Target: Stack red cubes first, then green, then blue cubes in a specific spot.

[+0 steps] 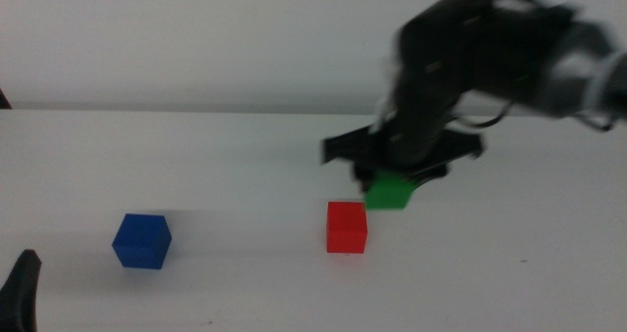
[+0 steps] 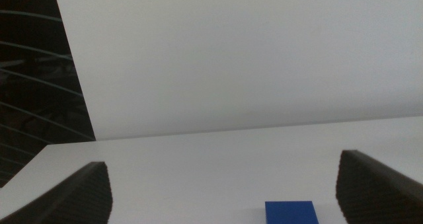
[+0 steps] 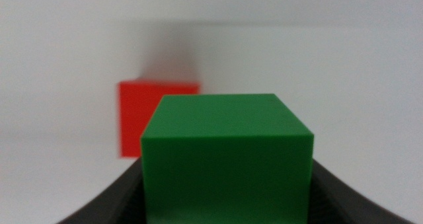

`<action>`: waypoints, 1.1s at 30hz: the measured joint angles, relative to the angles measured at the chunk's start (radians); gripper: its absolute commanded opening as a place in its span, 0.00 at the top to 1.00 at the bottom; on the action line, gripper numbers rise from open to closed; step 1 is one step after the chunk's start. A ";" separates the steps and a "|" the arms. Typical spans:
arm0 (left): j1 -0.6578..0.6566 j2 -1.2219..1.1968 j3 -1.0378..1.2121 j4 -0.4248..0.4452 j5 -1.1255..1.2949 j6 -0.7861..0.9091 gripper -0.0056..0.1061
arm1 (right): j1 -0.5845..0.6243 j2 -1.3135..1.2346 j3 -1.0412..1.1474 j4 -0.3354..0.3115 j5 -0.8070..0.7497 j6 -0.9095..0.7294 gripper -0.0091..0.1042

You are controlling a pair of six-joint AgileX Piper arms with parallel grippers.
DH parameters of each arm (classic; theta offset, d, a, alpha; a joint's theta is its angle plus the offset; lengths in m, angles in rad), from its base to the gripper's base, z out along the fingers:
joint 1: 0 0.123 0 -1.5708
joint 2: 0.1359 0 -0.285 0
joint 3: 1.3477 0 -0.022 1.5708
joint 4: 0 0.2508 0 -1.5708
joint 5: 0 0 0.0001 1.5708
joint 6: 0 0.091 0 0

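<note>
Right gripper [image 1: 392, 180] in the middle view comes in from the right, clamped on the green cube [image 1: 389, 190], which hangs just up and to the right of the red cube [image 1: 347, 226] on the white surface [image 1: 196, 156]; the move must carry green leftward and nearer, over red. Blue cube [image 1: 142, 241] sits well apart to the left, near the waiting left gripper [image 1: 22, 288]. Left wrist view: the left gripper's [image 2: 221, 191] jaws stand wide apart, blue [image 2: 291, 212] between them. Right wrist view: green [image 3: 227, 158] fills the jaws, red [image 3: 142, 115] beyond it, offset to one side.
</note>
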 measured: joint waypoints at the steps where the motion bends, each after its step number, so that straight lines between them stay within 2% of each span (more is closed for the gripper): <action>1: 0.000 0.000 0.000 0.000 0.000 0.000 0.14 | 0.015 0.015 -0.011 0.000 0.009 0.019 0.88; 10: 0.000 0.000 0.000 0.000 0.000 0.000 0.14 | 0.060 0.074 -0.051 -0.008 0.066 0.120 0.88; 33: 0.000 0.000 0.000 0.000 0.000 0.000 0.14 | 0.073 0.116 -0.058 -0.025 -0.032 0.148 0.88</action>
